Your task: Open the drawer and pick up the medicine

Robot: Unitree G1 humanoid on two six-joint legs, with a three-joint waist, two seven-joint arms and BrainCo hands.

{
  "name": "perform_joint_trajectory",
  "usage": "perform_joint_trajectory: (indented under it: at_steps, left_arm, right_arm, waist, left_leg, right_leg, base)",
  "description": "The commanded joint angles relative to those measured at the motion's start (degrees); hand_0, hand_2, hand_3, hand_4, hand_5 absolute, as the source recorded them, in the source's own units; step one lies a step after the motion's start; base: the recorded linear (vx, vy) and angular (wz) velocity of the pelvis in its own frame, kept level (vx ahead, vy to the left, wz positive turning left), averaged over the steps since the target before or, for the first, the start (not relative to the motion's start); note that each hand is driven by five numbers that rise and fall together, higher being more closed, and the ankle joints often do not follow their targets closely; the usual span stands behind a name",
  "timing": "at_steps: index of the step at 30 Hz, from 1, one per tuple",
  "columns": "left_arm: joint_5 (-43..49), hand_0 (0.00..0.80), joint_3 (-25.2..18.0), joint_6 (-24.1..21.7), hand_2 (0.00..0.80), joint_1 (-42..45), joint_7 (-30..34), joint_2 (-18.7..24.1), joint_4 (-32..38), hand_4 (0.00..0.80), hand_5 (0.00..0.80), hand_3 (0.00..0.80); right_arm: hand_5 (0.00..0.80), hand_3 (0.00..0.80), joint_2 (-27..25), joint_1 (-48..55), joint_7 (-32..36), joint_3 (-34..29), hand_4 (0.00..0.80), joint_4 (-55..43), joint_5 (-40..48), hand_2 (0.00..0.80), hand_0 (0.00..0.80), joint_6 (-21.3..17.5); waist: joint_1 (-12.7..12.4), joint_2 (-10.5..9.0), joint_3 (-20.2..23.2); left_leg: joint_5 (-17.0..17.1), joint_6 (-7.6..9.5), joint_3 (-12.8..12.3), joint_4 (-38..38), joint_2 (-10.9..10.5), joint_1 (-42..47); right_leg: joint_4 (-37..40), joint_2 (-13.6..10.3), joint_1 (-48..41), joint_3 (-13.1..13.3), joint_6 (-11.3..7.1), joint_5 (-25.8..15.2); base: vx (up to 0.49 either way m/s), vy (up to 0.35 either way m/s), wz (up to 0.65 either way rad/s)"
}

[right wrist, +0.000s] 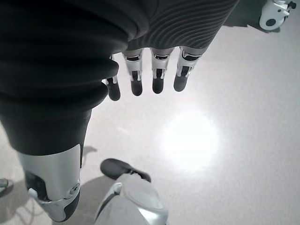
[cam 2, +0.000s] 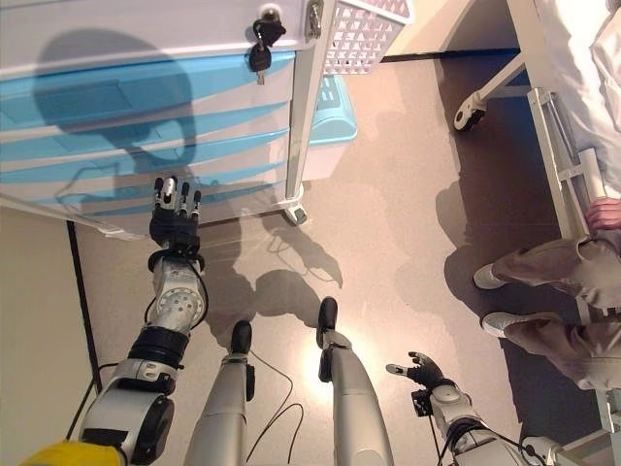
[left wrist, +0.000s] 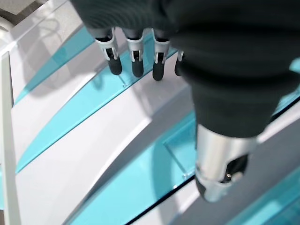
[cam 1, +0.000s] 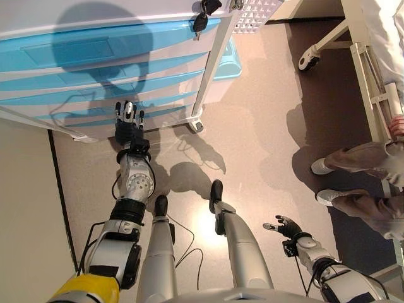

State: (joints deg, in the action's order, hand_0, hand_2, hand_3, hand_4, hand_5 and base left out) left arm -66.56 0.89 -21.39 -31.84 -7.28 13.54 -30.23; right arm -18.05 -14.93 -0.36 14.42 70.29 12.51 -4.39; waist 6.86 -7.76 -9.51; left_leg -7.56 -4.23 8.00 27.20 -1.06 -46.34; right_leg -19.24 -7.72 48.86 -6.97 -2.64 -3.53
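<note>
The robot's left hand (cam 1: 128, 123) reaches toward the lower blue drawers (cam 1: 95, 82) of a white wheeled cabinet (cam 1: 211, 76), its fingers (left wrist: 136, 63) straight and spread just off the drawer fronts — whether any tip touches a front cannot be told from these angles. Every drawer visible is closed, so the medicine is out of sight. A bunch of keys (cam 1: 201, 20) hangs from the lock at the cabinet's top corner, and a white mesh basket (cam 2: 364, 37) juts from its side, cut off by the frame edge. A pale blue bin (cam 1: 228, 60) stands on the floor behind the cabinet, half hidden. The right hand (cam 1: 287, 226) hangs low over the bare floor (right wrist: 225, 93), fingers loosely apart, holding nothing. At the right edge a person (cam 1: 363, 183) in light shoes stands beside a wheeled frame (cam 1: 353, 44) — only legs and a hand show.
</note>
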Motion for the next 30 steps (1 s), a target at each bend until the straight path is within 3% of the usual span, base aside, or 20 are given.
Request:
perform_joint_trajectory:
  at_steps: [1,13,30]
  left_arm:
    - [0.2,0.0,-4.0,-4.7,0.0,-1.9,2.8,3.3,9.0,0.0,0.0,0.0]
    - [-0.5,0.0,-5.6,-5.4,0.0,-3.0,3.8,5.8,9.7,0.0,0.0,0.0]
    - [-0.5,0.0,-7.9,-6.9,0.0,-1.2,5.8,8.3,17.6,0.0,0.0,0.0]
  right_arm:
    - [0.0,0.0,-2.1,2.1,0.4,2.3,0.0,0.8,0.9,0.0,0.0,-0.8]
    - [0.0,0.0,-2.8,2.5,1.0,2.0,0.0,1.2,0.2,0.0,0.0,-1.0]
    - [0.0,0.0,-3.6,2.8,2.5,1.7,0.0,2.0,-0.7,0.0,0.0,-1.1]
  waist:
    - [-0.7,1.11,1.5]
    - [-0.4,1.04,2.1]
    - [-1.5,0.9,2.6]
  left_leg:
    - [6.7,3.05,0.2,-6.6,-2.4,-2.0]
    - [6.5,3.1,0.0,-6.6,-2.4,-2.3]
    - [6.4,3.28,0.5,-6.5,-2.5,-2.6]
  right_leg:
    - [-2.9,0.5,-1.3,-1.8,-2.49,3.9]
    - [-2.8,0.6,-1.1,-1.8,-2.58,3.7]
    - [-3.0,0.3,-1.1,-2.2,-2.63,3.8]
  base:
    - [0.0,0.0,0.0]
    - [0.0,0.0,0.0]
    - [0.0,0.0,0.0]
